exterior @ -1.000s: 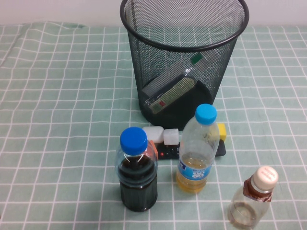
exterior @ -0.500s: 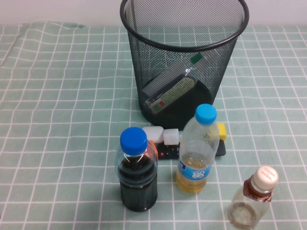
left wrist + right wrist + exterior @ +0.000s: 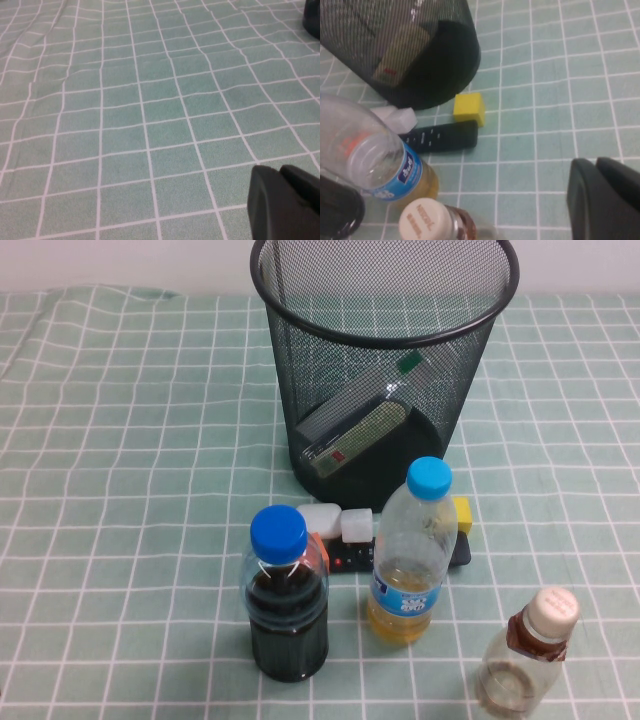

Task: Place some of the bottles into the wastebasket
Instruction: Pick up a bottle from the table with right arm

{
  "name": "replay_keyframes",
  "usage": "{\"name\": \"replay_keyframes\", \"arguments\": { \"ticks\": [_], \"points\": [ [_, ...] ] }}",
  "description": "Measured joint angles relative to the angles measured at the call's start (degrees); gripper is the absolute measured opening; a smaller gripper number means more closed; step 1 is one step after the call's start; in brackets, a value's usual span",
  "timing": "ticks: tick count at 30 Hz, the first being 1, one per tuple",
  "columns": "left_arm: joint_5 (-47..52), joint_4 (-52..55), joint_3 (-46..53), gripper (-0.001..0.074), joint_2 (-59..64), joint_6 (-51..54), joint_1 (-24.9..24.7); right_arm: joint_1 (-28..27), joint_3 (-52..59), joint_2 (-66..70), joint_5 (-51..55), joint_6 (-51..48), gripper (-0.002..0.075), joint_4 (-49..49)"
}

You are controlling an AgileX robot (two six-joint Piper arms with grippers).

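Observation:
The black wire-mesh wastebasket (image 3: 385,335) stands at the back middle of the table. The taller clear bottle (image 3: 355,425) with a green neck band lies slanted inside it, and shows through the mesh in the right wrist view (image 3: 400,52). The small clear bottle (image 3: 525,665) with a cream cap and red-brown neck wrap stands upright at the front right; its cap shows in the right wrist view (image 3: 424,220). Neither gripper is in the high view. My left gripper (image 3: 278,171) is shut and empty over bare cloth. My right gripper (image 3: 596,165) is shut and empty, beside the small bottle.
A blue-capped bottle of dark liquid (image 3: 287,605) and a blue-capped bottle of yellow liquid (image 3: 408,560) stand in front of the basket. Between them and the basket lie a black remote (image 3: 440,137), a yellow cube (image 3: 469,108) and white blocks (image 3: 335,520). A green checked cloth (image 3: 120,440) covers the table.

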Motion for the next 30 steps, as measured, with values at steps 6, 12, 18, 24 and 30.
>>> {"name": "replay_keyframes", "arguments": {
  "ticks": [6, 12, 18, 24, 30],
  "points": [
    [0.00, 0.00, 0.00, -0.0001, 0.00, 0.00, 0.00, 5.40, -2.76, 8.57, -0.54, -10.07, -0.0008, 3.78],
    [0.00, 0.00, 0.00, -0.0001, 0.00, 0.00, 0.00, 19.70, -2.01, 10.15, -11.88, -6.30, -0.0008, -7.34],
    [0.00, 0.00, 0.00, -0.0002, 0.00, 0.00, 0.00, 34.33, 8.63, 0.27, -32.42, -2.69, 0.0008, -15.74],
    [0.00, 0.00, 0.00, -0.0001, 0.00, 0.00, 0.00, 43.54, 19.85, -5.43, -46.33, -0.99, 0.0254, -17.15],
    [0.00, 0.00, 0.00, -0.0002, 0.00, 0.00, 0.00, 46.48, 25.11, -5.49, -50.35, -0.76, 0.0532, -13.62]
  ]
}}
